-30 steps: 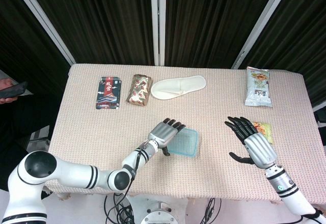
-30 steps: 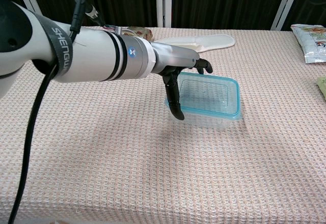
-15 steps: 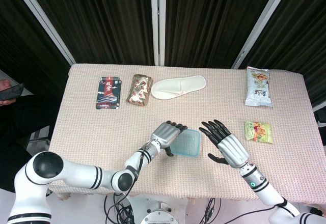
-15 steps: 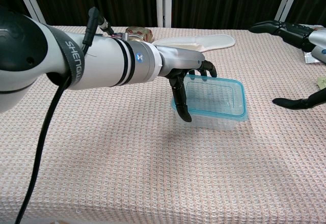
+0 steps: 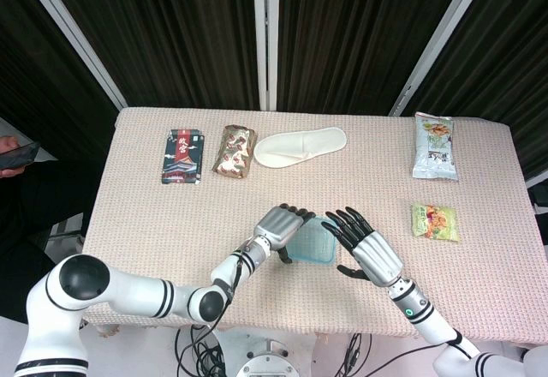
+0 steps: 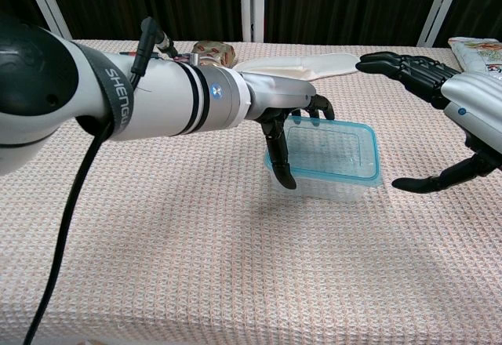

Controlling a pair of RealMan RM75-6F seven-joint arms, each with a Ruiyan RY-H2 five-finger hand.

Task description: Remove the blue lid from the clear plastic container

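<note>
The clear plastic container (image 6: 333,184) with its blue lid (image 6: 329,150) sits on the cloth near the table's front middle; in the head view the lid (image 5: 310,242) shows between both hands. My left hand (image 5: 279,225) (image 6: 286,116) grips the container's left end, fingers over the lid's far rim and thumb down the near side. To the right of the container my right hand (image 5: 366,251) (image 6: 439,118) hovers open with fingers spread, close to its right end but apart from it.
Along the table's back lie a dark packet (image 5: 182,156), a brown snack packet (image 5: 234,150) and a white slipper (image 5: 300,146). A white snack bag (image 5: 433,146) lies at the back right, a green packet (image 5: 434,221) right of my right hand. Beige cloth (image 5: 154,223) covers the table.
My right hand has swept left from beside the green packet to just right of the container. My left hand closed onto the container's left end and nudged it slightly right.
</note>
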